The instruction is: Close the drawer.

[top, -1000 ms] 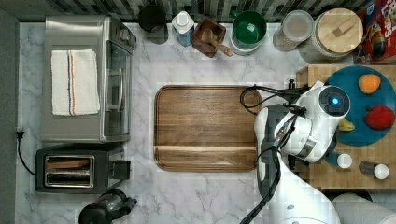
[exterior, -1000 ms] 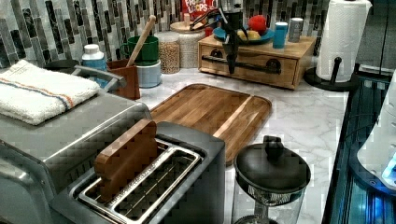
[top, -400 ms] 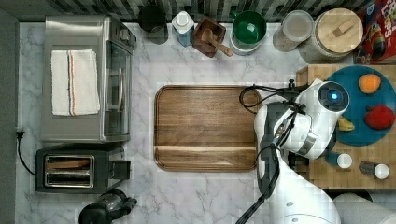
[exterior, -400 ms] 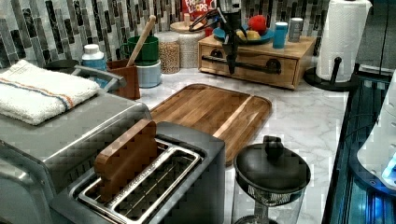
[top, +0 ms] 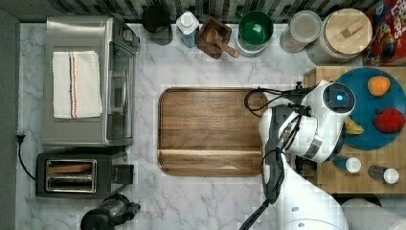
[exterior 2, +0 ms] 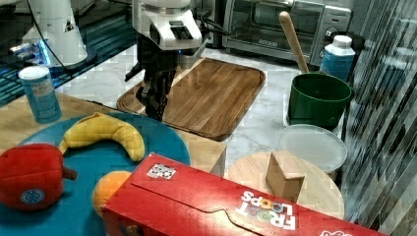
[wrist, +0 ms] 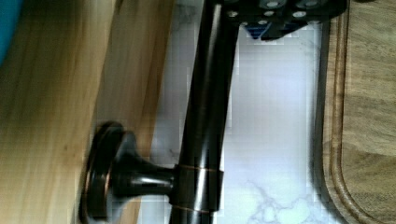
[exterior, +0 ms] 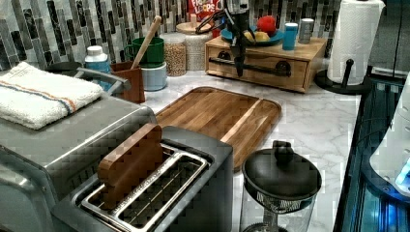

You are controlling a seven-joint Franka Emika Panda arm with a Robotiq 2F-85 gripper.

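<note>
The drawer [exterior: 267,79] shows its light-wood front, which looks flush with its wooden box; its tray floor is hidden. A black bar handle [exterior: 263,69] runs across the front and appears close up in the wrist view [wrist: 205,116], where its round mount meets the drawer front [wrist: 135,70]. My gripper [exterior: 238,65] points down and looks shut with nothing held, right against the handle on the side toward the cutting board. From the right view, the gripper [exterior 2: 157,105] hangs at the box's edge. Seen from above, the arm [top: 311,124] covers the drawer front.
A dark cutting board [top: 210,129] lies just beside the box. The box top [top: 373,177] carries a blue plate [top: 364,110] of toy fruit and two shakers. A paper-towel roll [exterior: 355,38] stands at the left view's right. Jars, a green cup [top: 255,28], toaster and toaster oven [top: 88,79] line the counter.
The arm has not moved, keeping against the handle; the drawer front is unchanged.
</note>
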